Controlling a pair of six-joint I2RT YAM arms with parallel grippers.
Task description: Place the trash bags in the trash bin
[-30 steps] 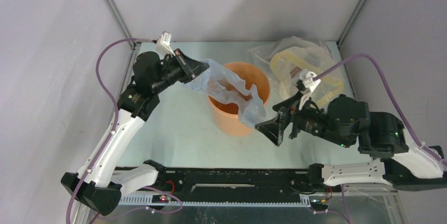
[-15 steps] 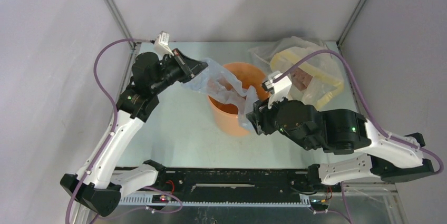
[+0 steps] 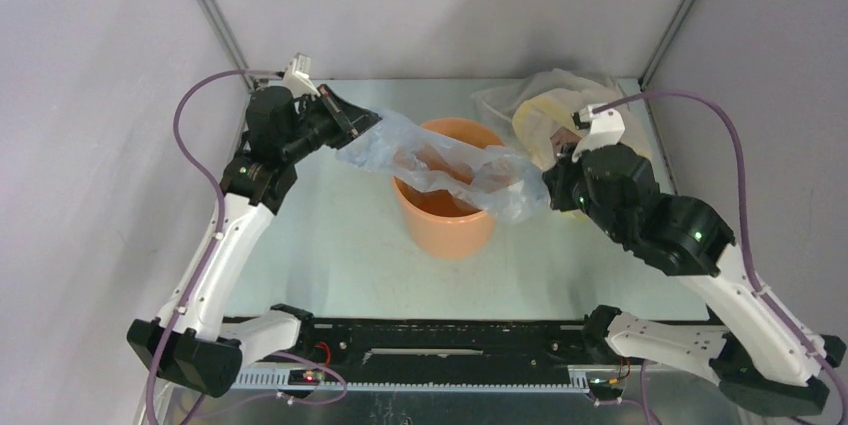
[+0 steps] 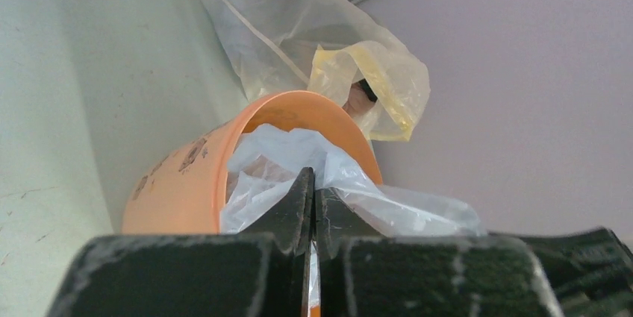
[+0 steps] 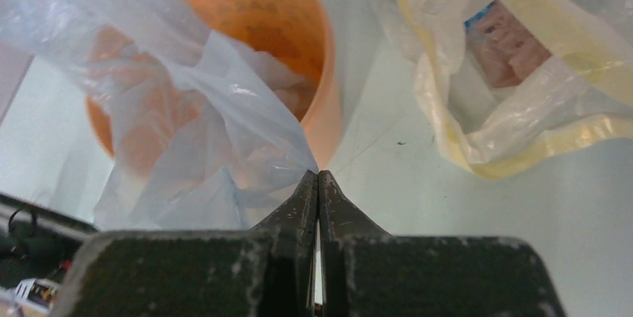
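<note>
Bag (image 5: 201,86) seemingly inside right end effector (image 5: 319,175)

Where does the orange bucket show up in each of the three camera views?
Top external: the orange bucket sits at picture centre, with the trash bag stretched over its mouth.
Left wrist: bucket at lower centre-left, bag spilling out of it.
Right wrist: bucket at upper left, behind the bag.
Shared landmark: the clear-and-yellow bundle, right of the bucket, but above it in the left wrist view.

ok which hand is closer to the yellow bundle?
Right. The right hand sits right beside the yellow bundle; the left hand is across the orange bin.
</note>
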